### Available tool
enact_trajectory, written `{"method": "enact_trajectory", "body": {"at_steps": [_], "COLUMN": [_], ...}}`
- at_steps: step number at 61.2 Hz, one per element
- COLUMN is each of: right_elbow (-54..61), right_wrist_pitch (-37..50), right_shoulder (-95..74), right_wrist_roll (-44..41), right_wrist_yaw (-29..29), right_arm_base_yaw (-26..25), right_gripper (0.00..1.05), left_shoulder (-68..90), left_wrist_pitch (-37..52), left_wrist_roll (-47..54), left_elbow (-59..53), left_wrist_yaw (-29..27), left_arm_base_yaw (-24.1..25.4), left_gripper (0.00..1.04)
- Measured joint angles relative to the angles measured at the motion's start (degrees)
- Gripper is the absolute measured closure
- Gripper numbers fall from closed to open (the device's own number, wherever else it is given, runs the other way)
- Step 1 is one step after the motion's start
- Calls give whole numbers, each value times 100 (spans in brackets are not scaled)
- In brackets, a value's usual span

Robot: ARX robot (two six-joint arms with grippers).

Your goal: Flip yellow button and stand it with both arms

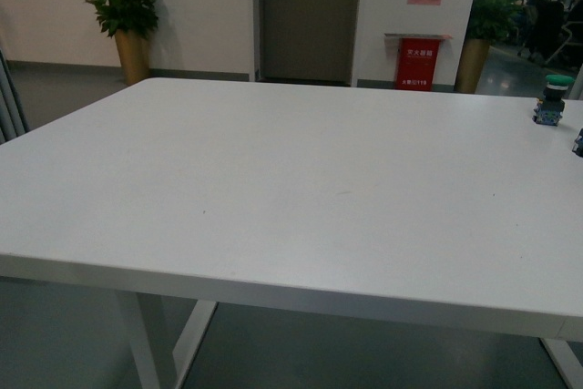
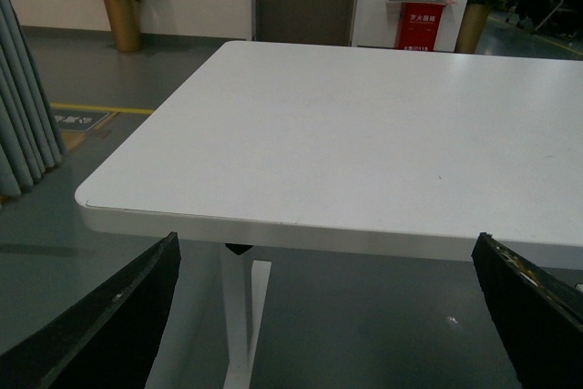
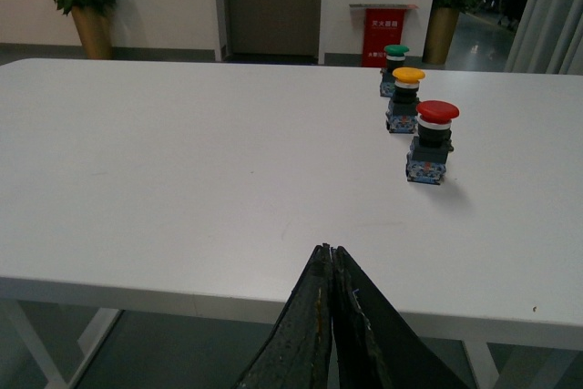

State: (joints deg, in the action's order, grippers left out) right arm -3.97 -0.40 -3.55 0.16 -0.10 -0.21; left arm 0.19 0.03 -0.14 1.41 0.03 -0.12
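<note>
The right gripper [image 3: 330, 266], fingers pressed together and holding nothing, hangs off the near edge of the white table [image 3: 182, 179]; the left gripper [image 2: 323, 316] is spread wide and empty, also short of that edge. Beyond the right gripper, the red button [image 3: 432, 143] stands first, the yellow button [image 3: 404, 99] upright just behind it with its long axis vertical, then the green button [image 3: 393, 68]. The right arm is judged nearer.
</note>
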Motion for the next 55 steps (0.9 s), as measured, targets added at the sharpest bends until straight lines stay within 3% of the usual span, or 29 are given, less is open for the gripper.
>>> {"method": "enact_trajectory", "body": {"at_steps": [37,55], "right_elbow": [339,339], "right_wrist_pitch": [22,22], "right_shoulder": [330,332], "right_wrist_roll": [-7,-7], "right_wrist_yaw": [0,2], "right_arm_base_yaw": [0,0], "right_gripper": [101,51], "left_shoulder": [2,0], "left_wrist_pitch": [0,0], "left_wrist_roll": [0,0], "left_elbow": [0,0], "left_wrist_yaw": [-4,-4], "left_arm_base_yaw": [0,0], "left_gripper": [6,6]}}
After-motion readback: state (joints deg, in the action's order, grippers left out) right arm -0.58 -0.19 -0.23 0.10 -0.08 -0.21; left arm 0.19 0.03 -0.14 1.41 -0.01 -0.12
